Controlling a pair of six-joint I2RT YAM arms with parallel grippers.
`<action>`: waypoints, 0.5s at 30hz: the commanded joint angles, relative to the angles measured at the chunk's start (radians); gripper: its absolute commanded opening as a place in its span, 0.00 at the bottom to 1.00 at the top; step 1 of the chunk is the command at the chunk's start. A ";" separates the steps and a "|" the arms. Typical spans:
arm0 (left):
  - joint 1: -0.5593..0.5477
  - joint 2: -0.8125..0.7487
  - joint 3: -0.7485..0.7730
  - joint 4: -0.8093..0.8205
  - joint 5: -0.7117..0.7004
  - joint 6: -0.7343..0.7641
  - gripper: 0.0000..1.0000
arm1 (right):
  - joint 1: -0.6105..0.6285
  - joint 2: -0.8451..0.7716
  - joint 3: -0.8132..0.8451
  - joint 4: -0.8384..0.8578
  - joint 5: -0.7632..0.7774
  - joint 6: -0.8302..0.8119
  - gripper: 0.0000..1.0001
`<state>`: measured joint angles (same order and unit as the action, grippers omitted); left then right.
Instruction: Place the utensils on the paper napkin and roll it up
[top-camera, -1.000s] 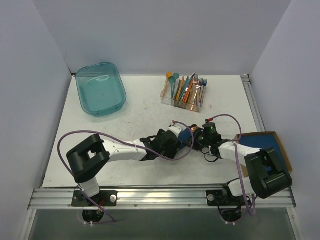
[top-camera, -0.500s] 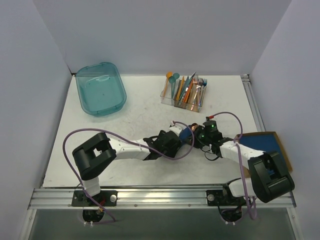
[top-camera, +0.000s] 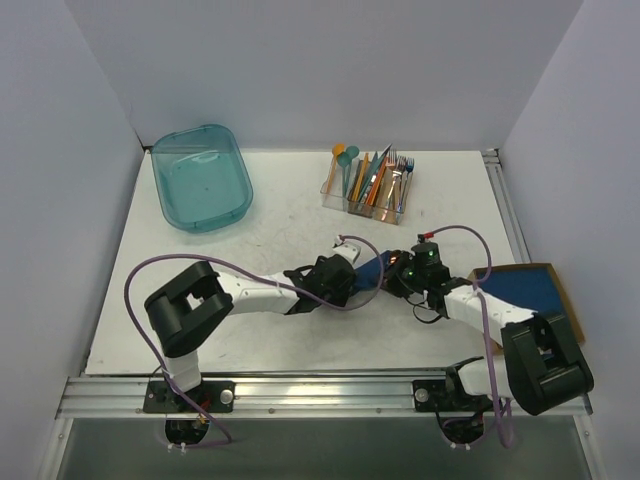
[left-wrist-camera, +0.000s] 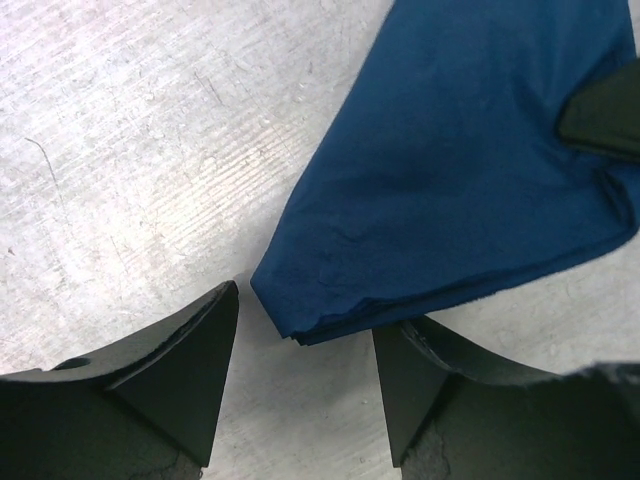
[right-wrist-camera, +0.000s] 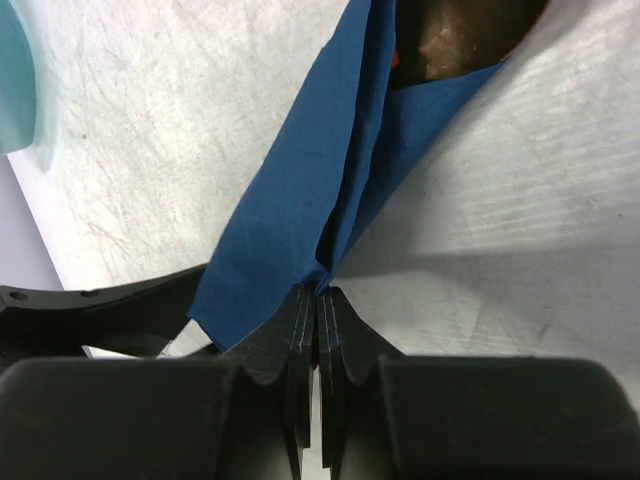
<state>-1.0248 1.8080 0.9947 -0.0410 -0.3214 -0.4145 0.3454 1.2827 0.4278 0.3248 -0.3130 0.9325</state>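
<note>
The paper napkin (left-wrist-camera: 470, 160) is a dark blue sheet folded over on itself, lying on the white table (top-camera: 250, 240) between both arms. Its folded corner points into the gap of my left gripper (left-wrist-camera: 305, 345), whose jaws stand open on either side without touching it. My right gripper (right-wrist-camera: 320, 292) is shut on the napkin's (right-wrist-camera: 300, 200) opposite edge, pinching the layers together. A shiny copper utensil (right-wrist-camera: 455, 35) peeks out from inside the fold at the top of the right wrist view. In the top view the napkin (top-camera: 370, 270) partly covers this utensil.
A teal plastic bin (top-camera: 200, 178) sits at the back left. A clear holder (top-camera: 370, 182) with orange, teal and blue cutlery stands at the back centre. A stack of blue napkins on cardboard (top-camera: 535, 285) lies at the right edge.
The napkin has been folded over the copper spoon, which showed before and is now partly covered. My left gripper's jaws have narrowed and it has shifted slightly left.
</note>
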 joint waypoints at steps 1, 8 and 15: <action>0.022 0.042 0.013 -0.045 0.016 -0.012 0.64 | -0.008 -0.034 -0.029 -0.015 0.014 -0.015 0.00; 0.031 0.039 0.015 -0.048 0.035 -0.014 0.64 | -0.009 0.012 -0.077 0.040 0.018 -0.011 0.00; 0.032 -0.021 0.007 -0.045 0.099 0.002 0.64 | -0.009 0.086 -0.090 0.102 0.038 -0.017 0.00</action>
<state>-1.0004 1.8133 1.0058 -0.0410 -0.2882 -0.4126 0.3412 1.3430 0.3485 0.4061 -0.3077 0.9356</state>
